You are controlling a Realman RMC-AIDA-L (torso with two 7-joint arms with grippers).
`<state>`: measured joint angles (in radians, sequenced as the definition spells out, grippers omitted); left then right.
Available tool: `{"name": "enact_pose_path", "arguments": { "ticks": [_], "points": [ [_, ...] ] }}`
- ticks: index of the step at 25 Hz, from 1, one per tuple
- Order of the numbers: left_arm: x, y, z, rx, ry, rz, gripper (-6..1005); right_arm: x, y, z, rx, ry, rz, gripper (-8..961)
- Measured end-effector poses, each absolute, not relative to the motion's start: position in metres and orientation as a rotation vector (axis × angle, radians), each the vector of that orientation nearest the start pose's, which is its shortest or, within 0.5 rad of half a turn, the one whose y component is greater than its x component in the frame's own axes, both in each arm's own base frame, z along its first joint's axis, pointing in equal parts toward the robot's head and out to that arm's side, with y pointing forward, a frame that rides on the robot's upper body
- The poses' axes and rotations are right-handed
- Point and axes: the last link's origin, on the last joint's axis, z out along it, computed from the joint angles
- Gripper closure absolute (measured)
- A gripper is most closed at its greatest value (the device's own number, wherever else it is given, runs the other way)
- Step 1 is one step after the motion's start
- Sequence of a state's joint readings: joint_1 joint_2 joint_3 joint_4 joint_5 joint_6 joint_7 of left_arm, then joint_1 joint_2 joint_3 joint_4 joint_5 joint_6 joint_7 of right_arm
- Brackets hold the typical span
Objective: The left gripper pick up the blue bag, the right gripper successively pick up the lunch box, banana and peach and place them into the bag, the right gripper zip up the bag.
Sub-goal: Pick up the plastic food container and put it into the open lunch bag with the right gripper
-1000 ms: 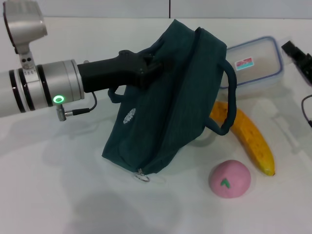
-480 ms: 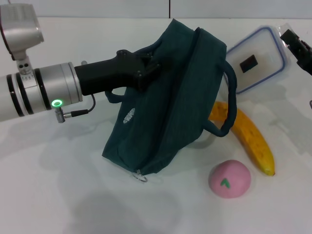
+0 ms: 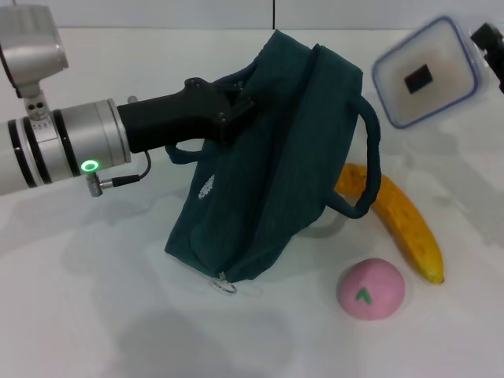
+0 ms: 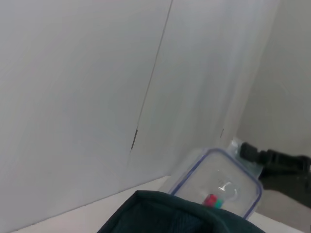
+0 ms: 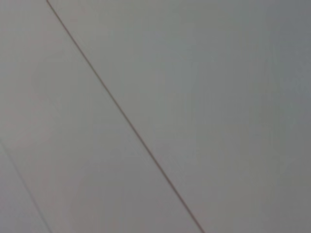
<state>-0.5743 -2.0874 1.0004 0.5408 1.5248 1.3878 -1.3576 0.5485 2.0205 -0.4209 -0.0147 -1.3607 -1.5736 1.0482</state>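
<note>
Lifted clear of the table now and tipped up on edge, lunch box (image 3: 426, 72), where a second ago it lay flat behind the bag. Biggest thing first: blue bag (image 3: 272, 161), slumped on the white table (image 3: 94, 299), upper edge pinched by the left gripper (image 3: 239, 106), fingers pressed together on the fabric, mouth sagging nearly closed toward the far side. Next down in size, that lunch box, high at the far right, top facing the head camera, gripped at its far edge by the right gripper (image 3: 482, 38), clamped on the rim as best can be judged from the sliver in view. Then banana (image 3: 402, 220), lying just beside the bag's right handle loop, touching or nearly so. Smallest, peach (image 3: 371, 289), near the banana's tip, apart from the bag. Step in hand: getting the box into the bag. Best done by levelling it narrow end first, coming in from above the opening, and spreading the mouth wider first, or risking a snag on the handle.
</note>
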Motion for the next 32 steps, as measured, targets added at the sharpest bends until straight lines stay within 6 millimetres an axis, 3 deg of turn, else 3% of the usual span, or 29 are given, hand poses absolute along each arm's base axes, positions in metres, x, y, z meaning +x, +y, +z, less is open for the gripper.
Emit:
{"name": "enact_pose_path", "arguments": {
  "ticks": [6, 11, 17, 21, 32],
  "points": [
    [-0.212, 0.355, -0.028, -2.609, -0.614, -0.996, 895, 0.245, 0.344, 0.022, -1.876, 0.745, 1.621, 857],
    [-0.211, 0.356, -0.028, -2.611, -0.607, -0.996, 894, 0.21, 0.358, 0.029, -1.918, 0.643, 1.767, 857],
    [-0.208, 0.358, -0.028, -2.615, -0.587, -0.994, 893, 0.178, 0.365, 0.027, -2.014, 0.589, 1.868, 858],
    [-0.207, 0.359, -0.027, -2.603, -0.56, -1.006, 892, 0.178, 0.361, 0.019, -2.066, 0.609, 1.848, 858],
    [-0.205, 0.363, -0.023, -2.564, -0.567, -1.032, 889, 0.207, 0.35, 0.002, -2.15, 0.733, 1.666, 838]
  ]
}}
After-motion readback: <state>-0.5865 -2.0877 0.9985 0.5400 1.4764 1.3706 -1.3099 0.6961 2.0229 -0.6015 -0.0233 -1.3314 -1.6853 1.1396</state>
